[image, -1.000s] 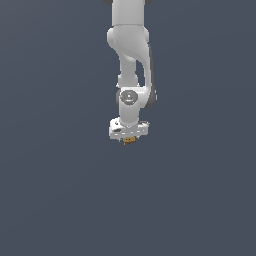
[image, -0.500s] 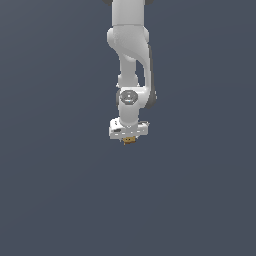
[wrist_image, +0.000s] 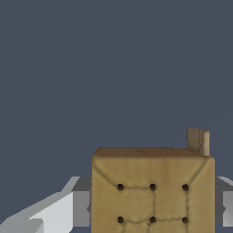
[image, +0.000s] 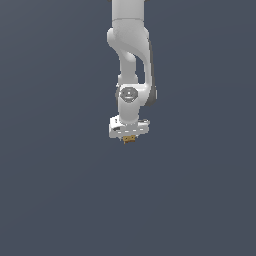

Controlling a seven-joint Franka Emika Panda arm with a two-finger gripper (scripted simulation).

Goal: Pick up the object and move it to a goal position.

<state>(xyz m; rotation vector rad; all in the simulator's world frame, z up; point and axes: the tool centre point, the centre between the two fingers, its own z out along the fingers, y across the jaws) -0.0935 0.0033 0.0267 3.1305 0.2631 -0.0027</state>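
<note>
From my remote station, I see the white arm (image: 129,60) hanging straight down from the top of the exterior view, its gripper (image: 129,138) pointing down against a plain slate-grey backdrop (image: 55,190). The object (image: 129,139), a tiny golden-brown block, shows just below the gripper's white body, tucked between the fingers and far smaller than the hand above it.

In the wrist view, the object (wrist_image: 152,189) fills the lower middle of the picture: a tan, blocky thing with faint seam lines, two rows of small dark dots on the face toward the camera, and a small stub (wrist_image: 198,140) standing up at one far corner. A grey-white finger (wrist_image: 68,209) sits flush against one flank of the block, and a sliver of the other finger (wrist_image: 225,202) shows against the opposite flank, so the jaws are pinching the block from both sides.

I can see nothing under the block in either view, only the same flat grey; whether it is clear of a surface I cannot tell.
</note>
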